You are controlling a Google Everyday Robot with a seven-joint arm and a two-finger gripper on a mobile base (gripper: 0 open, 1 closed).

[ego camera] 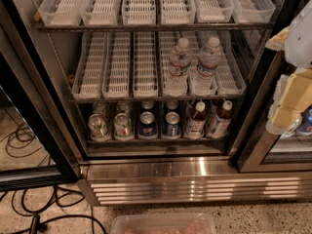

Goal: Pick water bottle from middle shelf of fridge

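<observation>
The water bottle (207,63) stands upright beside its twin (179,63) on the middle shelf (119,72) of the fridge (195,185), untouched, so approach seems in hand: the gripper (290,95), at the right edge, open, likely needs to reach left for 1 of the 2.

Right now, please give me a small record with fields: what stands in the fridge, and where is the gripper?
fridge: tall display cooler, black frame, steel base panel
middle shelf: dark metal rack lined with white slotted trays
left water bottle: clear ribbed plastic, white cap, upright, right half of the shelf
right water bottle: same kind, upright, next lane to the right
lower rack: cans; brown-drink bottles at right
gripper: cream-coloured, at right edge of view, outside the fridge, apart from both bottles
</observation>
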